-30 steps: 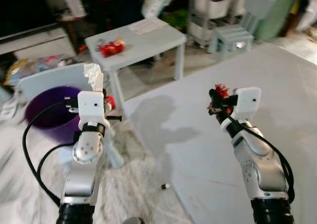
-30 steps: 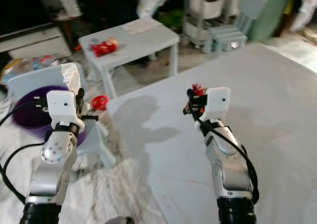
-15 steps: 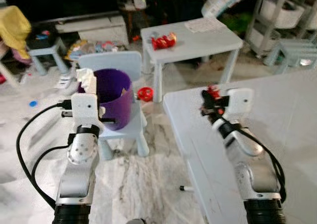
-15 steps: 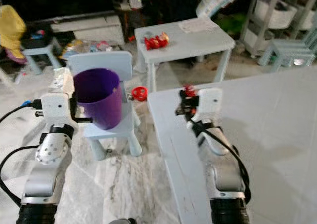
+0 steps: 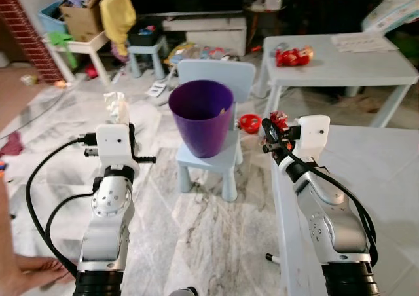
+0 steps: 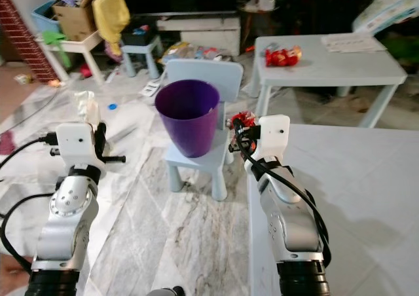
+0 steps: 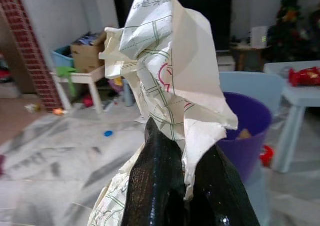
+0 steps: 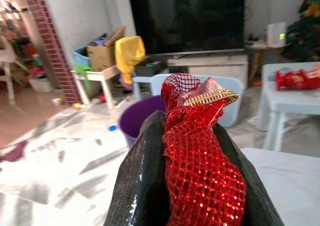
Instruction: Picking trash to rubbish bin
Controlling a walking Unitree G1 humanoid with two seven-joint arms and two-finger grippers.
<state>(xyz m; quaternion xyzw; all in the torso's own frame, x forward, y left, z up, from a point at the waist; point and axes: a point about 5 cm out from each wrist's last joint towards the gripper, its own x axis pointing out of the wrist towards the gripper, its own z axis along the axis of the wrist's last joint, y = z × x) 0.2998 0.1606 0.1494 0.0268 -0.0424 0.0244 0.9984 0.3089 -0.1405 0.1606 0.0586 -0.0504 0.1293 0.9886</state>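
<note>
Marble floor, bin on the little chair dead ahead, trash in both grippers.

Left gripper (image 5: 122, 112) has its fingers (image 7: 160, 186) pinching crumpled printed paper (image 7: 172, 71), left of the purple bin (image 5: 200, 116) and apart from its rim. That bin stands on a pale blue child's chair (image 5: 226, 158). Right gripper (image 5: 273, 132), fingers clamped on red mesh wrapper (image 8: 200, 151), looks closer to the bin, which lies ahead and to its left.
</note>
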